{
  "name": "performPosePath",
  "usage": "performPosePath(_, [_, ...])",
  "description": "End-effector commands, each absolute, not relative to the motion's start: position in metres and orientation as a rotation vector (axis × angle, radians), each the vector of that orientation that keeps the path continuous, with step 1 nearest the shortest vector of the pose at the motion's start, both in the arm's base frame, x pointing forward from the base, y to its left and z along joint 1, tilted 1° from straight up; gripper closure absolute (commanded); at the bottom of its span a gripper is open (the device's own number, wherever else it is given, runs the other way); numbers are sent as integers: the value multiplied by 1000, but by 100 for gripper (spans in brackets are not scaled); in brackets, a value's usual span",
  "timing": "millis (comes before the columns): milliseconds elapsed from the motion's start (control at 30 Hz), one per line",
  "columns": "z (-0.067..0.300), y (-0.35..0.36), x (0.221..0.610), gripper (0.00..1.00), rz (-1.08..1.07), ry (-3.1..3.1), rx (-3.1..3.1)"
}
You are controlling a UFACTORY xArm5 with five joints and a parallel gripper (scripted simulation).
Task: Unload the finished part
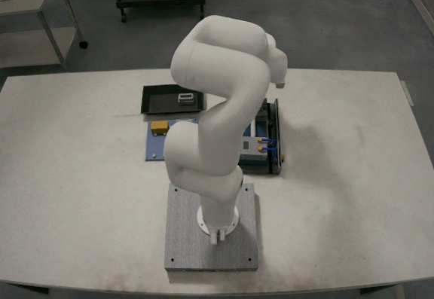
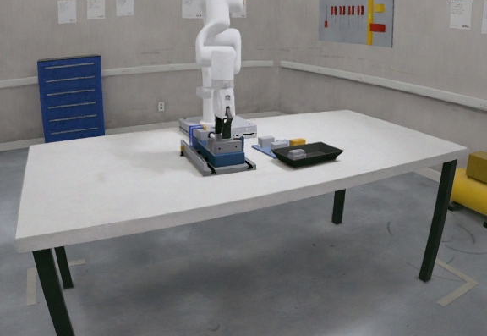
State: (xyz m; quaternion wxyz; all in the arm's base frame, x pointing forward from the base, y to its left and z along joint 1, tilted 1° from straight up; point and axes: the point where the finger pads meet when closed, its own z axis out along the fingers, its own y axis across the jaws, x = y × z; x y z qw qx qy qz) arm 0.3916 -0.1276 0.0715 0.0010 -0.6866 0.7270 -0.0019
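The vise [image 2: 217, 154] stands on the table in front of my arm's base; it also shows in the overhead view [image 1: 264, 139], partly under the arm. My gripper [image 2: 223, 130] points straight down right above the vise's grey jaws, fingers open with nothing between them. The arm hides it in the overhead view. The block in the vise is too small to make out and is hidden from overhead. The black outfeed tray [image 1: 172, 99] holds one pocketed block [image 1: 186, 99] lying flat, pocket up, at its right end; it also shows in the side view [image 2: 297, 153].
A blue plate [image 1: 156, 143] between tray and arm base carries a yellow block [image 1: 159, 126] and two plain grey blocks [image 2: 266, 141] [image 2: 279, 144], standing upright. The grey base plate [image 1: 211, 230] is near the front edge. The tray's left part is free.
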Motion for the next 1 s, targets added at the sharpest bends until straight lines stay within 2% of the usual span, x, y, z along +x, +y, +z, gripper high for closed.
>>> performPosePath(0, [72,-128,393,31,-12,2281,-2154])
performPosePath(800, [71,-128,393,31,-12,2281,-2154])
performPosePath(833, [71,-128,393,100,-12,2281,-2154])
performPosePath(967, [71,-128,393,100,-12,2281,-2154])
